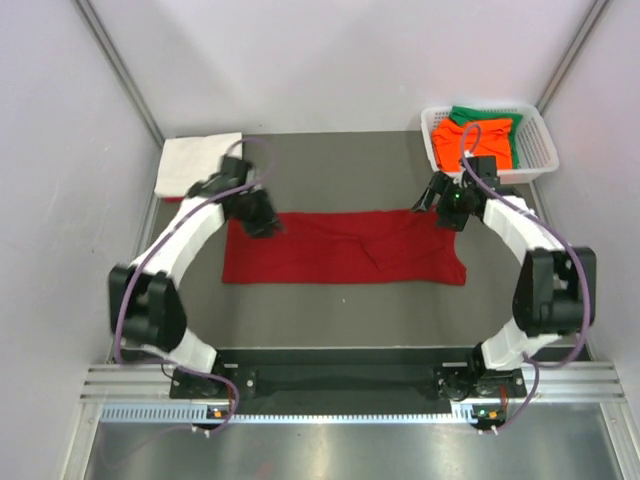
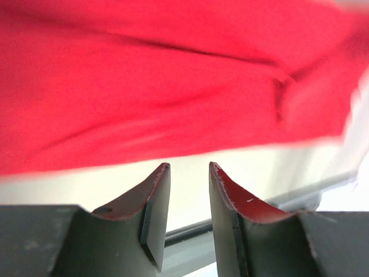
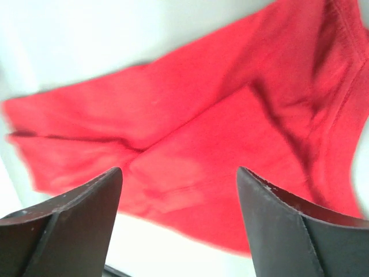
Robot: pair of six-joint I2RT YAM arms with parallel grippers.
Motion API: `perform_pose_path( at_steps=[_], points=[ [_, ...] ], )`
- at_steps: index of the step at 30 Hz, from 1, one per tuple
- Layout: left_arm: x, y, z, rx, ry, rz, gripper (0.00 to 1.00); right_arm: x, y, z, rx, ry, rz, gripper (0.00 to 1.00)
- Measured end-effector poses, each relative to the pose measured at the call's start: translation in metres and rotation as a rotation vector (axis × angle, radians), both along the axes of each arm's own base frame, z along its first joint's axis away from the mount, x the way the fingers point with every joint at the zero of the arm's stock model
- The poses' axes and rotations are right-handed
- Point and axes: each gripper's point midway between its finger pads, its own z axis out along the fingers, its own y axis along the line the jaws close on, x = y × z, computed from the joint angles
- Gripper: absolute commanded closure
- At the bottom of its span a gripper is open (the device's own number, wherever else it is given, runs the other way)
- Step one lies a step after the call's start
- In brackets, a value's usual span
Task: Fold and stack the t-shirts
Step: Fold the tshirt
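Black arm bases stand at the near edge of the grey table [image 1: 340, 310]. Just beyond them the dark red t-shirt [image 1: 340, 248] lies flat in the middle as a long folded band with some creases. The left gripper [image 1: 265, 225] is over its far left corner. In the left wrist view its fingers [image 2: 155, 196] stand a little apart with nothing between them, and the cloth there is blurred. The right gripper [image 1: 437, 207] is at the far right corner, its fingers spread wide and empty. I cannot tell if either gripper touches the cloth.

Farther away, a white t-shirt [image 1: 195, 160] lies folded at the far left, partly covered by the left arm. At the far right, the white basket [image 1: 540, 148] holds an orange t-shirt [image 1: 478, 138] and a green t-shirt [image 1: 485, 112], which is mostly hidden under the orange one.
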Motion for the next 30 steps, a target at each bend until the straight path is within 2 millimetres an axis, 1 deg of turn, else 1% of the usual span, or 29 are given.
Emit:
perform_pose_path(
  at_steps=[1, 2, 3, 4, 5, 7, 9, 12, 13, 17, 21, 25, 26, 28, 30],
  points=[
    [-0.007, 0.027, -0.001, 0.01, 0.004, 0.083, 0.61, -0.003, 0.002, 0.012, 0.015, -0.027, -0.004, 0.17],
    [-0.012, 0.055, -0.004, 0.023, 0.007, 0.175, 0.56, -0.008, 0.003, 0.022, 0.032, -0.048, -0.009, 0.16],
    [-0.02, 0.079, -0.012, 0.039, 0.029, 0.254, 0.55, -0.014, 0.005, 0.03, 0.047, -0.064, -0.011, 0.16],
    [-0.028, 0.098, -0.022, 0.054, 0.058, 0.328, 0.55, -0.02, 0.007, 0.034, 0.063, -0.071, -0.012, 0.15],
    [-0.037, 0.112, -0.032, 0.064, 0.091, 0.388, 0.55, -0.028, 0.008, 0.036, 0.079, -0.069, -0.015, 0.15],
    [-0.055, 0.127, -0.051, 0.084, 0.167, 0.46, 0.54, -0.04, 0.011, 0.033, 0.098, -0.05, -0.019, 0.14],
    [-0.069, 0.135, -0.065, 0.093, 0.228, 0.513, 0.54, -0.053, 0.012, 0.026, 0.112, -0.018, -0.024, 0.13],
    [-0.079, 0.143, -0.075, 0.093, 0.275, 0.579, 0.53, -0.071, 0.012, 0.016, 0.123, 0.027, -0.037, 0.09],
    [-0.08, 0.146, -0.077, 0.095, 0.283, 0.599, 0.52, -0.077, 0.012, 0.014, 0.124, 0.038, -0.04, 0.05],
    [-0.084, 0.159, -0.087, 0.099, 0.308, 0.673, 0.52, -0.093, 0.012, 0.011, 0.129, 0.058, -0.046, 0.03],
    [-0.085, 0.174, -0.109, 0.102, 0.36, 0.732, 0.52, -0.109, 0.011, 0.01, 0.128, 0.067, -0.048, 0.03],
    [-0.082, 0.182, -0.129, 0.102, 0.404, 0.76, 0.52, -0.118, 0.01, 0.014, 0.126, 0.051, -0.049, 0.03],
    [-0.082, 0.182, -0.132, 0.097, 0.415, 0.763, 0.53, -0.12, 0.009, 0.014, 0.126, 0.05, -0.05, 0.03],
    [-0.079, 0.183, -0.132, 0.086, 0.414, 0.766, 0.55, -0.125, 0.009, 0.011, 0.124, 0.058, -0.053, 0.02],
    [-0.078, 0.183, -0.133, 0.08, 0.419, 0.772, 0.65, -0.13, 0.008, 0.006, 0.123, 0.076, -0.062, 0.03]
  ],
)
